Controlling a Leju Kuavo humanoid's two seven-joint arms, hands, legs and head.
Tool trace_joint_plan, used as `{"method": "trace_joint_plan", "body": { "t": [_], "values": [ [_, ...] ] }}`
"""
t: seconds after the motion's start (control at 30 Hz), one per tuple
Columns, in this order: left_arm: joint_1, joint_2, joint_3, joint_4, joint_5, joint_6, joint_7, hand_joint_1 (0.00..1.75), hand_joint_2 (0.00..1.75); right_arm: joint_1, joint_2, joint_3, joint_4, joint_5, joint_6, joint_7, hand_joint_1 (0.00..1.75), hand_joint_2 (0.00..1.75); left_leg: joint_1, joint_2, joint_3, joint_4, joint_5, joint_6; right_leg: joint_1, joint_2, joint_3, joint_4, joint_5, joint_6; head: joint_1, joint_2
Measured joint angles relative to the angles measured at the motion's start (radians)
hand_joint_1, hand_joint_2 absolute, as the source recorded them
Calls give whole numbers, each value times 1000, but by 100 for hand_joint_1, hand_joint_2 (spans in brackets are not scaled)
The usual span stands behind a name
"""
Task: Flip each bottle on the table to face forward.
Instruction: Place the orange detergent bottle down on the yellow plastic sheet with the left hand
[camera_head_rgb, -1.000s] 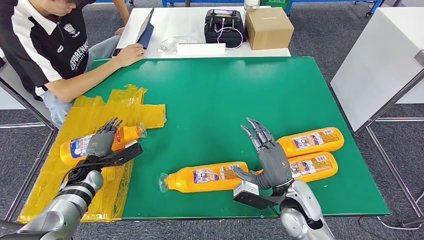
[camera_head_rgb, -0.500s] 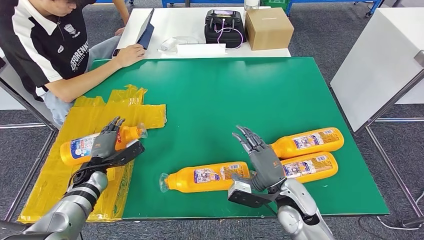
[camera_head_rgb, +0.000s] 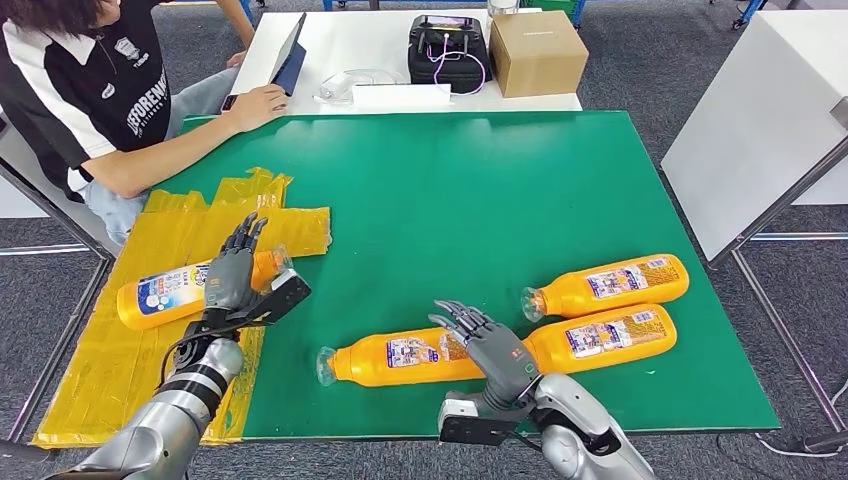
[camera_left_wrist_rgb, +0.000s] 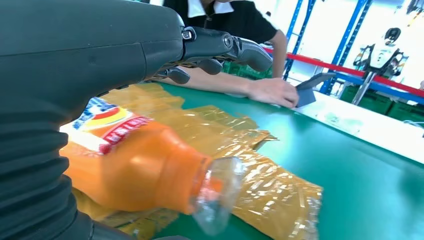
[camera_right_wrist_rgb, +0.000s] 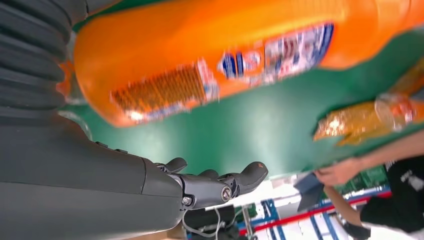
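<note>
Several orange bottles lie on their sides on the green table (camera_head_rgb: 450, 190). One bottle (camera_head_rgb: 165, 295) rests on a yellow plastic sheet (camera_head_rgb: 110, 370) at the left; my left hand (camera_head_rgb: 232, 275) hovers over its neck end with fingers spread, holding nothing. The left wrist view has that bottle (camera_left_wrist_rgb: 135, 170) and its clear cap (camera_left_wrist_rgb: 220, 192) under the hand (camera_left_wrist_rgb: 220, 47). A middle bottle (camera_head_rgb: 395, 357) lies near the front edge, my right hand (camera_head_rgb: 490, 345) open just above its base end. The right wrist view shows its label (camera_right_wrist_rgb: 200, 65) apart from the hand (camera_right_wrist_rgb: 200, 187). Two more bottles (camera_head_rgb: 612, 282) (camera_head_rgb: 605, 335) lie at the right.
A person (camera_head_rgb: 90, 90) sits at the far left corner with a forearm on the table. Behind it a white table carries a tablet (camera_head_rgb: 290, 55), a black case (camera_head_rgb: 448, 50) and a cardboard box (camera_head_rgb: 537, 52). Another white table (camera_head_rgb: 760, 120) stands to the right.
My right hand has dropped and moved left, from over the two right bottles to the middle bottle's base end. My left hand has shifted slightly right and lifted its fingers.
</note>
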Motion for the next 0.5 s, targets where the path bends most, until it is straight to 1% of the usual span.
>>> {"method": "trace_joint_plan", "body": {
  "t": [0.23,0.33,0.4,0.5],
  "values": [
    [0,-16,-18,-5,2,6,4,0,175,-10,0,26,39,4,0,6,0,175,0,1,0,0,0,0,0,0,-1,0,0,0,0,0],
    [0,-20,-19,-5,12,7,-5,0,175,-14,2,32,55,20,-11,22,0,175,0,1,-1,0,0,0,0,0,-1,0,0,0,0,0],
    [1,-25,-24,-8,26,7,-16,0,175,-22,9,38,76,52,-40,55,0,175,0,1,-1,0,0,0,0,0,-1,0,0,0,0,0],
    [18,-44,-48,-53,55,-4,-31,0,175,-32,35,46,122,162,-112,149,0,175,0,0,-1,0,0,0,0,0,-1,0,0,0,0,0]
  ]
}}
